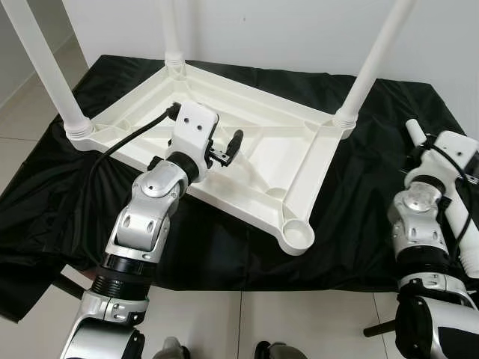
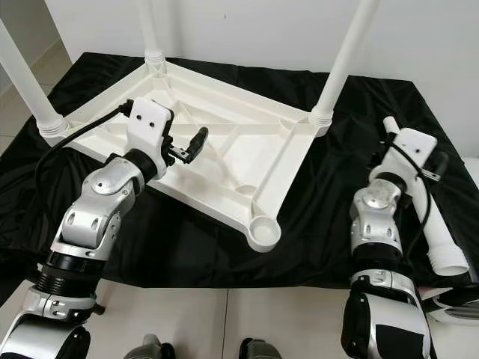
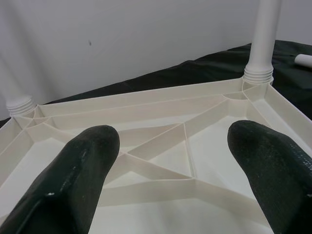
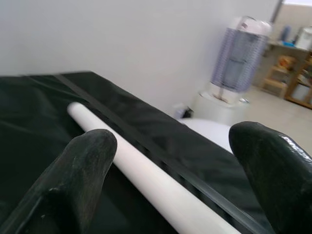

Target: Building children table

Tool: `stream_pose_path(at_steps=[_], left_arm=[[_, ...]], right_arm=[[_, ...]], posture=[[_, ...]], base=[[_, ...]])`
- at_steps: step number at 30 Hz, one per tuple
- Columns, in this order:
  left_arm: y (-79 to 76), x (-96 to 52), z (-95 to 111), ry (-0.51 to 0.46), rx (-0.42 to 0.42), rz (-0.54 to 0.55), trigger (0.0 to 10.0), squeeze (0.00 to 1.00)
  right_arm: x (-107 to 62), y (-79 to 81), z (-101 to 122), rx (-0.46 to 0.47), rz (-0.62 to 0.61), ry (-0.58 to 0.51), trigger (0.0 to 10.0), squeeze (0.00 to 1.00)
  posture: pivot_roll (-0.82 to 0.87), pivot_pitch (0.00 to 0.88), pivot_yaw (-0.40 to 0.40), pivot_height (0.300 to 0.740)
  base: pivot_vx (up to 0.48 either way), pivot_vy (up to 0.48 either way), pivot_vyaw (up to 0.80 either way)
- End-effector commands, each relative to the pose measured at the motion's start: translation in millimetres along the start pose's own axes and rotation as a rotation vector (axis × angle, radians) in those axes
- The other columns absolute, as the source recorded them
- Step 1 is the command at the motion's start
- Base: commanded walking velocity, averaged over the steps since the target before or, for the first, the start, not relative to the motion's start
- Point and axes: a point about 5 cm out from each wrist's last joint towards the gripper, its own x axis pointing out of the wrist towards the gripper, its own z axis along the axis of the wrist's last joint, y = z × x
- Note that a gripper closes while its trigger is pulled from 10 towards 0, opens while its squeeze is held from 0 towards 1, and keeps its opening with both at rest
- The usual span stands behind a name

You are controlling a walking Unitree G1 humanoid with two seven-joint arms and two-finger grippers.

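We are looking down at a black cloth (image 1: 224,254) spread over the work surface, and on it the white tabletop (image 1: 258,161) is lying upside down, ribbed underside facing up, its long axis running from our far left toward our near right. At the left corner a white leg (image 1: 45,67) is standing screwed into its socket, pointing straight up; a second leg (image 1: 171,34) is rising from the far corner, and a third leg (image 1: 374,63) is standing at the right corner. The near corner socket (image 1: 298,234) is sitting open, facing up. Our left gripper (image 1: 228,147) is hovering over the ribbed underside, fingers (image 3: 83,165) spread wide apart and gripping nothing, aimed across the tabletop toward the right. Moving right, we are seeing the loose leg (image 2: 426,217) lying flat on the cloth beside our right arm, its long axis running away from us and its flared open end nearest us. Our right gripper (image 4: 175,161) is hanging over that leg with its fingers (image 4: 83,170) parted well above it, not closed on it.
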Motion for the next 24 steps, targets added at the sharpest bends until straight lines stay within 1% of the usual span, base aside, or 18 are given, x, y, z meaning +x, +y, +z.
stream_pose_path(at_steps=[1, 2, 7, 10, 14, 15, 20, 24], left_arm=[[-2.4, 0.6, -0.6, 0.012, 0.005, -0.013, 10.0, 0.00], [-2.3, 0.5, -0.8, 0.013, 0.004, -0.013, 10.0, 0.00], [-2.4, 0.7, -0.6, 0.018, 0.014, -0.020, 10.0, 0.00], [-4.3, 1.8, 1.8, 0.025, 0.050, -0.057, 10.0, 0.00], [-6.7, 1.3, 1.3, 0.034, 0.068, -0.074, 10.0, 0.00], [-6.7, 1.3, 1.3, 0.034, 0.068, -0.074, 10.0, 0.00], [-8.3, -1.1, -2.3, 0.061, 0.067, -0.087, 10.0, 0.00], [-8.4, -1.5, -3.0, 0.067, 0.068, -0.091, 10.0, 0.00]], right_arm=[[-0.2, -9.4, -12.4, -0.011, -0.060, 0.064, 10.0, 0.00], [0.0, -12.5, -15.0, -0.013, -0.081, 0.077, 10.0, 0.00], [0.4, -16.1, -17.9, 0.001, -0.104, 0.097, 10.0, 0.00], [-2.4, -19.4, -24.2, 0.015, -0.132, 0.141, 10.0, 0.00], [-5.0, -21.2, -27.1, 0.017, -0.144, 0.158, 10.0, 0.00], [-5.0, -21.2, -27.1, 0.017, -0.144, 0.158, 10.0, 0.00], [-14.6, -30.0, -43.1, 0.056, -0.188, 0.253, 10.0, 0.00], [-17.2, -31.9, -46.5, 0.066, -0.191, 0.273, 10.0, 0.00]], posture=[[-0.03, 0.078, -0.019, 0.740], [-0.03, 0.078, -0.018, 0.740], [-0.04, 0.079, -0.017, 0.740], [-0.03, 0.089, -0.009, 0.740], [-0.04, 0.099, -0.002, 0.740], [-0.04, 0.099, -0.002, 0.740], [-0.04, 0.127, 0.018, 0.740], [-0.05, 0.132, 0.022, 0.740]], base=[[0.000, 0.000, 0.00], [0.000, 0.000, 0.00], [0.000, 0.000, 0.00], [0.000, 0.000, 0.00], [0.000, 0.000, 0.00], [0.000, 0.000, 0.00], [0.000, 0.000, 0.00], [0.000, 0.000, 0.00]])
